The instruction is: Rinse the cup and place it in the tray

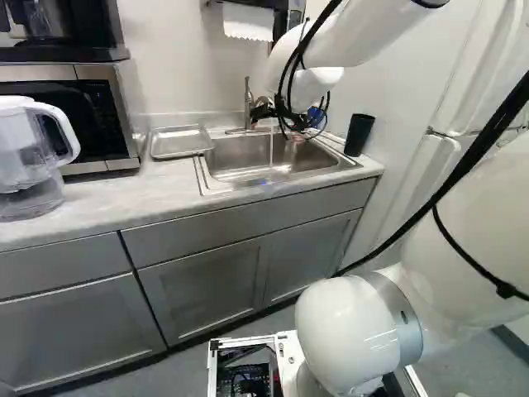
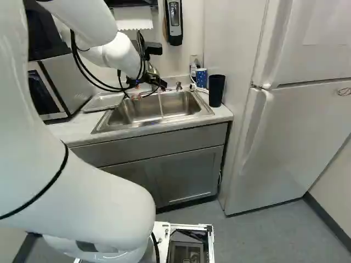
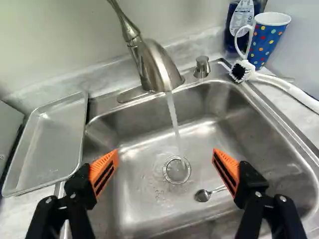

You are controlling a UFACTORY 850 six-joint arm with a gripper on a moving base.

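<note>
So the gripper [image 2: 152,90] is over the sink [image 3: 144,199] with its fingers spread wide, nothing between them. Water's running from the faucet [image 3: 162,67] onto the drain [image 3: 177,170], and a spoon [image 3: 203,195] lies near it. The blue dotted mug [image 3: 269,42] stands on the pale countertop [image 1: 124,198] by the sink's back corner, with a dark tumbler [image 2: 216,90] near it; can't tell which cup is meant. Metal tray [image 3: 50,144] sits left of the sink, microwave [image 1: 124,103] beside it. White fridge [image 2: 296,131] at the right base view's right, grey floor [image 2: 269,235] below.

Wht arm [image 1: 479,219], blk cables [image 1: 496,126]
</note>
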